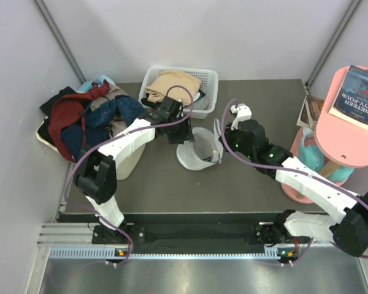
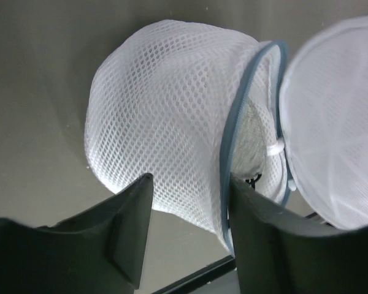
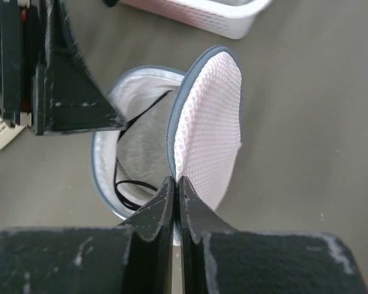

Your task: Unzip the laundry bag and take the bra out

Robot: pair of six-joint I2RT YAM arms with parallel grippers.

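Right jaws pinch the laundry bag (image 3: 208, 116) at its rim

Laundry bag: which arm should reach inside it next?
Right. The left gripper is right at the laundry bag mouth with its jaws apart around the rim, ready to hold it. The right gripper is shut on the lid flap, holding it open, but can now let go.

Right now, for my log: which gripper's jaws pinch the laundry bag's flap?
The right gripper, shut on the flap of the laundry bag; the left gripper stands open.
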